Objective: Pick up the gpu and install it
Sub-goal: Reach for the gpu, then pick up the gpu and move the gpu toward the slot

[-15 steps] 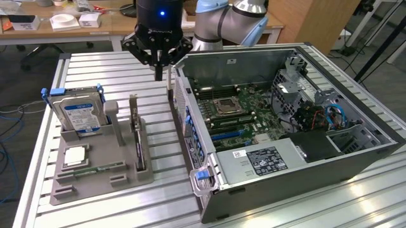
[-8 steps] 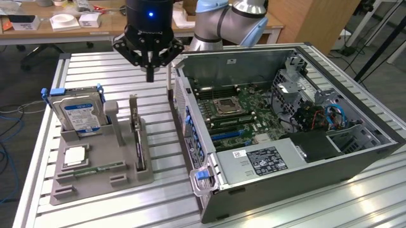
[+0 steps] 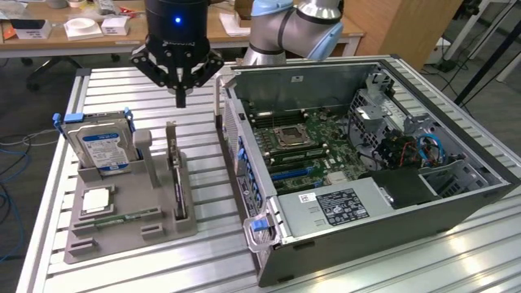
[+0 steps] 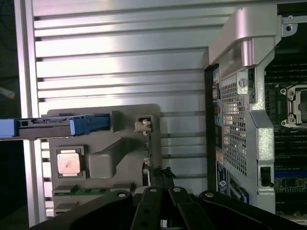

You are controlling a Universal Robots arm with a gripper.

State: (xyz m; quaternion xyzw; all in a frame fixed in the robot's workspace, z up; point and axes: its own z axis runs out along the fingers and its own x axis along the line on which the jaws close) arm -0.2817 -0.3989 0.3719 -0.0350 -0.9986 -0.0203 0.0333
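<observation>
The open computer case (image 3: pixel 366 152) lies on the slatted table (image 3: pixel 122 88), with the grey holder tray (image 3: pixel 130 241) just beside it on the exterior view's left. The gripper (image 3: pixel 180 101) hangs above the tray's far end, its fingers seemingly pressed together, holding nothing. The gpu (image 3: pixel 177 183) stands on edge in the tray, apart from the gripper.

The gpu (image 3: pixel 176 177) is standing in the holder (image 3: pixel 122 239), hard drive (image 3: pixel 102 146) at its nine o'clock, computer case (image 3: pixel 391 238) at three.
</observation>
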